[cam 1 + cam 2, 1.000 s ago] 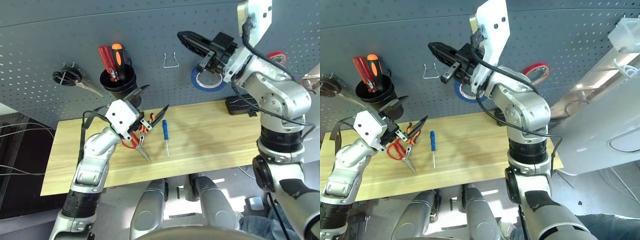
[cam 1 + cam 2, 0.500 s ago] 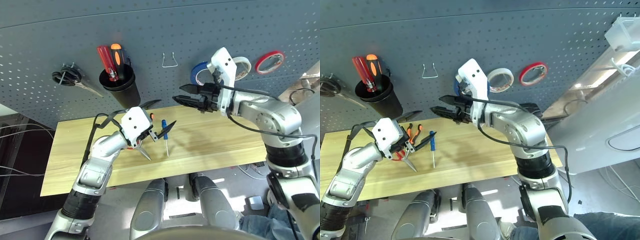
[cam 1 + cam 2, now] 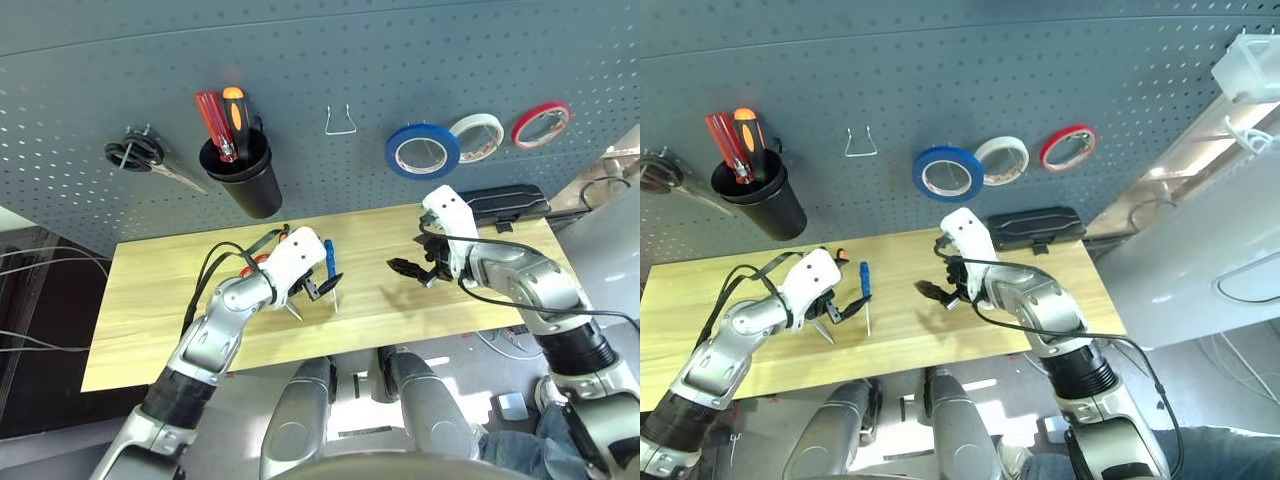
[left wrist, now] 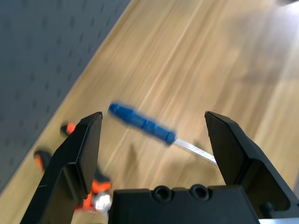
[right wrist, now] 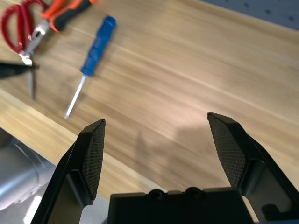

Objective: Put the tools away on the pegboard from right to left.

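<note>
On the pegboard [image 3: 300, 60] the blue tape roll [image 3: 422, 151] now hangs released, and both open-fingered grippers, left gripper [image 3: 318, 283] and right gripper [image 3: 408, 270], have dropped toward the blue-handled screwdriver [image 3: 330, 262].

workshop: pegboard [image 3: 420, 70], wooden workbench [image 3: 150, 300]

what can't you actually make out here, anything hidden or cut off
- Scissors: left arm covers them in the head views; the right wrist view's edge crops the red handles.
- Pliers: the left wrist view shows the metal joint and orange handles, partly behind a finger; their nose is hidden.
- Screwdriver: blurred in the left wrist view, tip behind the other finger.
- Black cup: it hides the lower parts of the tools standing in it.
</note>
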Controlling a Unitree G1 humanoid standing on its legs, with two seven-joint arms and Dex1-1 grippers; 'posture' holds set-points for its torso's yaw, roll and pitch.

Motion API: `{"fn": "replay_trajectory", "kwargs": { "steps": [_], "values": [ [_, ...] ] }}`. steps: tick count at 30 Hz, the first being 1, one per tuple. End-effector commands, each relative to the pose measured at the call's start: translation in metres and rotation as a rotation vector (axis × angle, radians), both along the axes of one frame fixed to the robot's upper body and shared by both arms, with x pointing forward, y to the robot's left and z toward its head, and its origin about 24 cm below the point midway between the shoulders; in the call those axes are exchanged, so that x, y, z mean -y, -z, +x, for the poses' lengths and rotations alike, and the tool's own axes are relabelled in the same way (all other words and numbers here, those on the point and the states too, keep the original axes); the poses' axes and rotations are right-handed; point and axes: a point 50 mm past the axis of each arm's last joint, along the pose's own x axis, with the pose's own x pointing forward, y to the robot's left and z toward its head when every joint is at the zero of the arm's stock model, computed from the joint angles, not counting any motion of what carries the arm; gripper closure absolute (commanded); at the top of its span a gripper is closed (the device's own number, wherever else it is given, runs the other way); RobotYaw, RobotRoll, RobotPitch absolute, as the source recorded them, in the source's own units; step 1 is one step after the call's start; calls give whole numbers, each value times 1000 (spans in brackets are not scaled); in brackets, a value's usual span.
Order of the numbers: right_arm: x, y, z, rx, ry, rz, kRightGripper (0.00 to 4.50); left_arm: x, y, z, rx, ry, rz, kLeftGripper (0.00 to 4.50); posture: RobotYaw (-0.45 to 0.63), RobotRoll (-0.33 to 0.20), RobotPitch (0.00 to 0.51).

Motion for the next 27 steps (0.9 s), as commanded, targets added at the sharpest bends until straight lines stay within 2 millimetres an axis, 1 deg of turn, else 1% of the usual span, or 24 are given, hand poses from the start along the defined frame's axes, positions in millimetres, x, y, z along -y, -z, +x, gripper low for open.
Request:
{"fn": "replay_trajectory", "kwargs": {
  "steps": [1,5,7,10,12,15,18,27],
  "values": [
    [-1,14,-6,-51,24,6,14,-1,11,8,-65,-141,-25,0,-20,0,264],
    [2,22,-9,-73,50,2,14,-2,12,25,-91,-271,-27,0,-28,0,271],
    [2,23,-10,-75,57,4,14,-3,13,29,-108,-306,-34,0,-30,0,272],
    [3,25,-12,-85,77,11,14,-11,17,35,-144,-394,-18,0,-41,0,277],
    [3,26,-13,-87,82,14,14,-14,20,37,-168,-426,-9,0,-44,0,278],
    [2,27,-14,-90,93,23,14,-20,32,37,-229,-482,15,0,-51,0,281],
    [1,27,-14,-87,101,31,14,-24,39,38,-252,-523,16,0,-54,0,283],
    [0,26,-14,-76,106,39,14,-29,49,47,-250,-598,-9,0,-62,0,290]
  ]
}}
